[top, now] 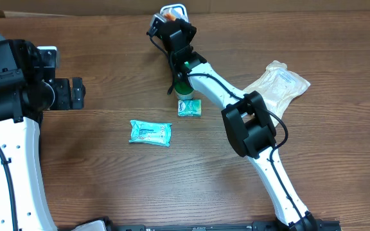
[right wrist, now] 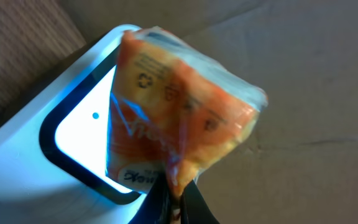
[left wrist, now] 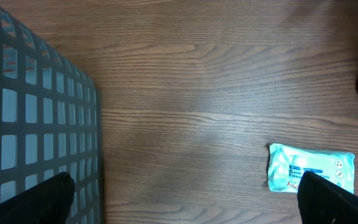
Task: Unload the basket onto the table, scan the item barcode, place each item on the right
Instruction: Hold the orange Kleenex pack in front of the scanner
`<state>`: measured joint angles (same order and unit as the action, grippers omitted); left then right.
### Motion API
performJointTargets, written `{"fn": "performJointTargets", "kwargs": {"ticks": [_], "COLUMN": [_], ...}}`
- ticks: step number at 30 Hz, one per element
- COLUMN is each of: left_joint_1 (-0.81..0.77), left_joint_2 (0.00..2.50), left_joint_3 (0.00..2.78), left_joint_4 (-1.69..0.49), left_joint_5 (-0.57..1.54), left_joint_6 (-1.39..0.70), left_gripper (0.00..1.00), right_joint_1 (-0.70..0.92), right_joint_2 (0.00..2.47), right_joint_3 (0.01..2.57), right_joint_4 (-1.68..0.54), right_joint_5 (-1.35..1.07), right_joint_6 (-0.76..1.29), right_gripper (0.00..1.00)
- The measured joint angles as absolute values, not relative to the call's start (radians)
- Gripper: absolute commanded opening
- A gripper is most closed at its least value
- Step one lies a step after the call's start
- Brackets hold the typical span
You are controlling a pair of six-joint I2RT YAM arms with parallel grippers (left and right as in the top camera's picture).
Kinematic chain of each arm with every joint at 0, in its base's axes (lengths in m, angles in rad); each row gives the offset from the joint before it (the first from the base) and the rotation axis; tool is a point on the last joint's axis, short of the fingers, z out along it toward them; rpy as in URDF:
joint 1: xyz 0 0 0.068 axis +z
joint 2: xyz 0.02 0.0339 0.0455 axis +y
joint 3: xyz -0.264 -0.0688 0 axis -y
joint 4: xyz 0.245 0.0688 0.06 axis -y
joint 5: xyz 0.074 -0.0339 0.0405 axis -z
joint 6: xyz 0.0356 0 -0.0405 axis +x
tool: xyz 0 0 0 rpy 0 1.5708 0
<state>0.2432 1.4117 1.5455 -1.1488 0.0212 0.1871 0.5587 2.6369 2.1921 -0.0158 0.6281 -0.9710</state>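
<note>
Overhead: the right claw (top: 170, 24) holds an orange snack packet (top: 169, 13) right over the scanner (top: 181, 8), while the left claw (top: 77, 93) hangs wide open, well left of the scanner.

Left wrist: a plastic basket (left wrist: 36, 112), whose contents cannot be made out, and a teal wipes pack (left wrist: 309, 168) on the table (left wrist: 197, 81).

Right wrist: the packet, pinched at its lower edge, sits above the scanner's lit window. The scanning step appears to be in hand. The next move likely calls for turning the barcode toward the glass.
</note>
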Motion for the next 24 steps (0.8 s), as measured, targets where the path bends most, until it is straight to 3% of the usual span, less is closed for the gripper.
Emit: {"fn": "performJointTargets", "kwargs": {"ticks": [16, 24], "left_joint_1": [0.243, 0.243], "left_joint_2": [1.412, 1.412], "left_joint_3": [1.546, 1.546], "left_joint_4": [-1.149, -1.150], "left_joint_5": [0.021, 0.021], "left_joint_6": [0.187, 0.187], "left_gripper": [0.99, 1.00], "right_joint_1": [0.556, 0.557], "right_joint_2": [2.637, 2.513], "right_joint_3": [2.192, 2.189], "right_joint_4": [-0.001, -0.315], "right_joint_5": [0.726, 0.675], "right_joint_6": [-0.999, -0.815], "right_gripper": [0.04, 0.04]}}
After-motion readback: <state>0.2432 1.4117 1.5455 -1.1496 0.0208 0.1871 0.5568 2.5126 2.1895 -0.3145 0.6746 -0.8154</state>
